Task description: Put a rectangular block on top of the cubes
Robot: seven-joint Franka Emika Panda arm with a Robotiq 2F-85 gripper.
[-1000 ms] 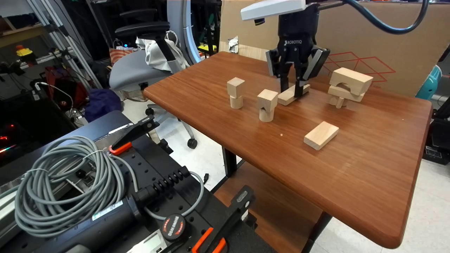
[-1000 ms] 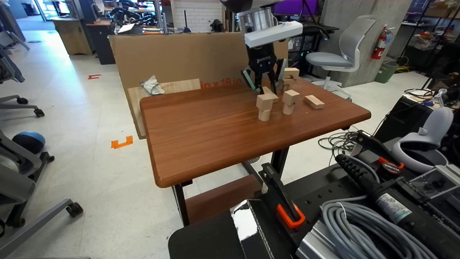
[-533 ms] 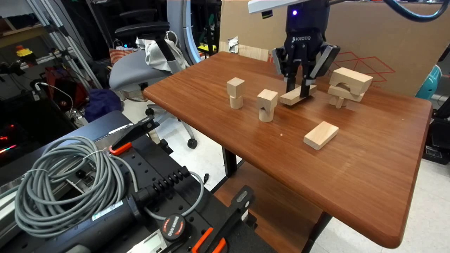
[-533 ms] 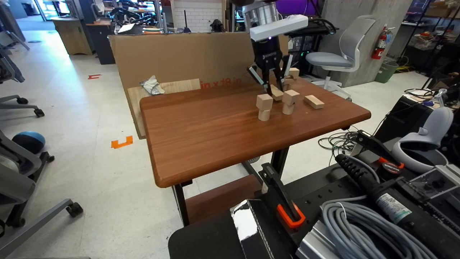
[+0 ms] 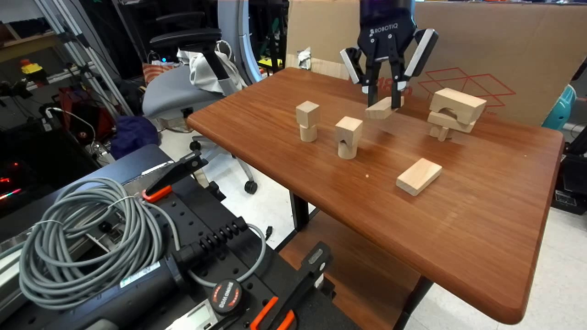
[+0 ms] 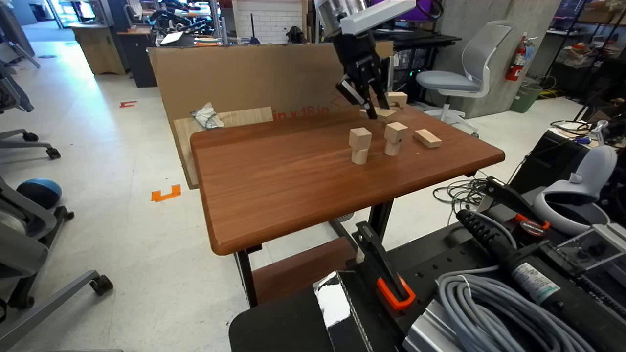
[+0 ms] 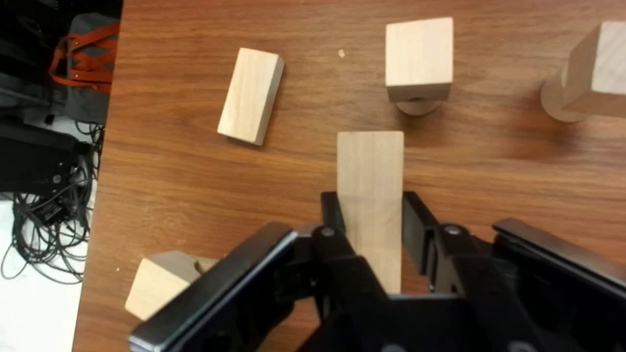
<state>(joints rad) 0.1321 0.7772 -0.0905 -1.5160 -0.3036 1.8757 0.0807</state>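
Note:
My gripper is shut on the long, slim rectangular block and holds it above the table. The block also shows in an exterior view, partly behind the fingers. In the wrist view the block lies lengthwise between the fingertips. The two cubes stand apart, each on top of a short round wooden piece. In the wrist view the cubes are ahead of and to the right of the held block. Both also show in an exterior view.
A shorter, wider flat block lies on the brown table. A pre-built stack with an arch piece stands on the table, close to the held block. A cardboard sheet stands behind the table.
A second ago the block was low at the table between the fingers. My gripper has moved up with the block in it. The cubes, flat block and arch stack have not moved.

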